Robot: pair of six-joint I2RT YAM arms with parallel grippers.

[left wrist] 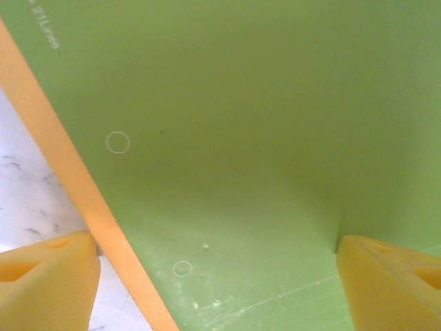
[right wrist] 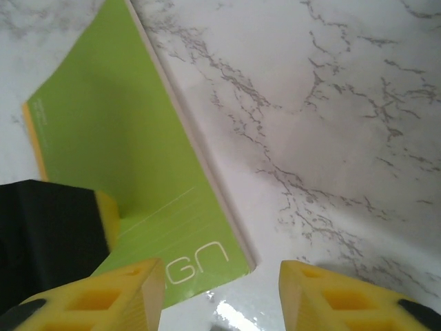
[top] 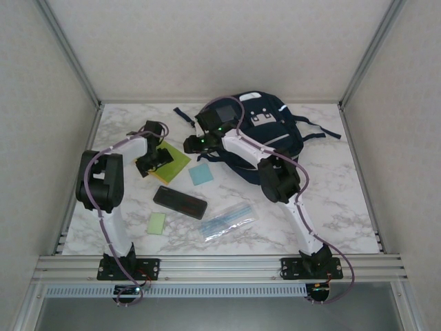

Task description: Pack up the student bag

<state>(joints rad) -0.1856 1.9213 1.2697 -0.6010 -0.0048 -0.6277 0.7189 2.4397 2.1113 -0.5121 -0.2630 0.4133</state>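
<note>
The student bag [top: 275,131], dark navy with a grey square patch and white tabs, lies at the back right of the table. A lime-green notebook [top: 176,163] with an orange spine [left wrist: 76,186] lies flat at the back left. My left gripper [top: 154,163] hovers low over it, open, and the green cover [left wrist: 241,138] spreads between its yellow fingers [left wrist: 48,279]. My right gripper [right wrist: 220,296] is open just above the table at the notebook's near corner [right wrist: 207,262], by the bag's left side. The left gripper's black and yellow finger [right wrist: 55,234] rests on the cover.
A pale blue sticky pad [top: 201,174], a small black rectangular case [top: 180,202], a green sticky pad [top: 157,223] and a clear plastic sleeve [top: 227,221] lie on the marble table [top: 331,207] in front of the notebook. Dark bag straps [top: 182,114] trail at the back.
</note>
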